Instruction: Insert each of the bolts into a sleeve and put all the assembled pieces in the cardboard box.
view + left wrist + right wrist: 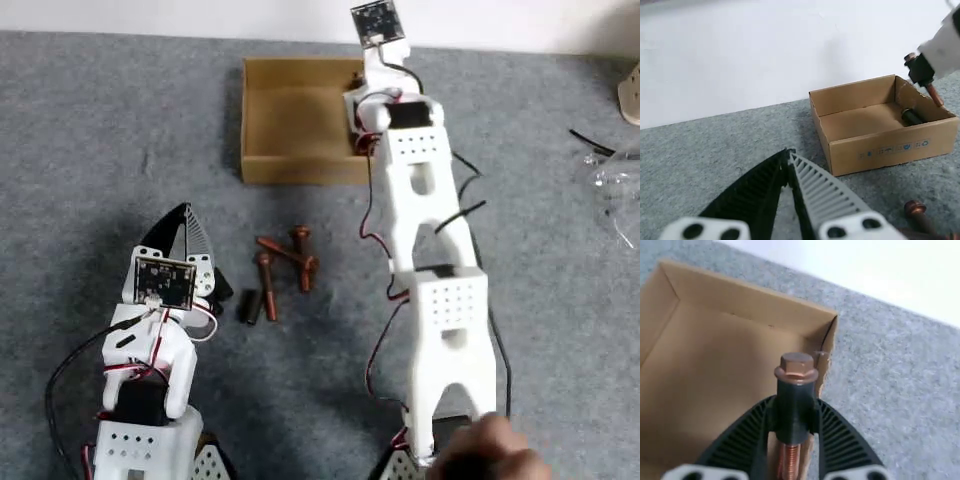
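My right gripper (795, 407) is shut on a copper bolt inside a black sleeve (794, 392), held upright over the right wall of the cardboard box (715, 370). In the high view that gripper (357, 118) is at the box's (262, 120) right edge. In the left wrist view one black assembled piece (912, 116) lies inside the box (880, 145). Several loose copper bolts (288, 258) and a black sleeve (250, 305) lie in a cluster on the grey mat in front of the box. My left gripper (186, 212) (789, 156) is shut and empty, to the left of the cluster.
Grey mat (120, 140) covers the table, with bare room to the left of the box. A clear plastic object (615, 190) and loose black cables (590, 145) lie at the right edge. The right arm (430, 240) spans from the front to the box.
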### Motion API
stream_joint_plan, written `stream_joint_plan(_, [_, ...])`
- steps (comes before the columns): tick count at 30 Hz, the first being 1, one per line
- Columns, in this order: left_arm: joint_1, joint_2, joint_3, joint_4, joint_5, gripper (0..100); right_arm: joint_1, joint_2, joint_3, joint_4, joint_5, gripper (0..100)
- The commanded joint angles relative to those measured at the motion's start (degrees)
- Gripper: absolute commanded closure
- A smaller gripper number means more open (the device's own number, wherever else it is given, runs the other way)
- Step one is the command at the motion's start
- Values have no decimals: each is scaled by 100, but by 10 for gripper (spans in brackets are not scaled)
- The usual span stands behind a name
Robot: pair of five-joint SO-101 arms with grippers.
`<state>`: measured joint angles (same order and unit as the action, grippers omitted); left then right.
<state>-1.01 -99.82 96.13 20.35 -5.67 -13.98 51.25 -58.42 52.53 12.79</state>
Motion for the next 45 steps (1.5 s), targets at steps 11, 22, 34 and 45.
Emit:
stream_joint_plan(11, [110,92,136,-123,-35,990,-365,1578,-2369,242,53,987])
stream_joint_plan(22, [171,92,136,-123,-44,990,-145,1666,-2413,822,18,782])
stream_joint_plan(34, [171,92,136,-123,-44,990,31,1666,-4136,2202,18,782])
stream_joint_plan(45, [171,92,136,-123,-44,990,-31,31,-4321,3960,9,782])
